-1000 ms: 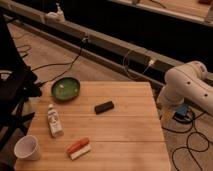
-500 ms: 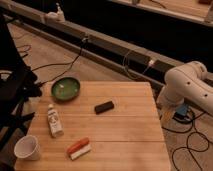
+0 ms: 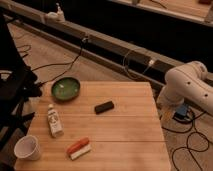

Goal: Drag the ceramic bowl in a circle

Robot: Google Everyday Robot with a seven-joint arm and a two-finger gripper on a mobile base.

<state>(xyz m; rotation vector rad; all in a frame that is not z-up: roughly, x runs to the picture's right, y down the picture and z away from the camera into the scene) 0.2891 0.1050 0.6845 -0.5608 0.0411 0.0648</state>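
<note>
The ceramic bowl [image 3: 65, 89], round, shallow and green with a darker rim and pale centre, sits at the far left corner of the wooden table [image 3: 130, 130]. My white arm [image 3: 187, 85] is folded beside the table's right edge, well away from the bowl. The gripper itself does not show in this view; it is hidden behind or below the arm.
On the table are a small black block [image 3: 104, 107] at the middle, a white bottle [image 3: 54, 120] standing upright, a white paper cup [image 3: 27, 148] at the near left corner and a red and white object [image 3: 78, 148]. A black chair [image 3: 15, 95] stands left of the table. Cables lie on the floor.
</note>
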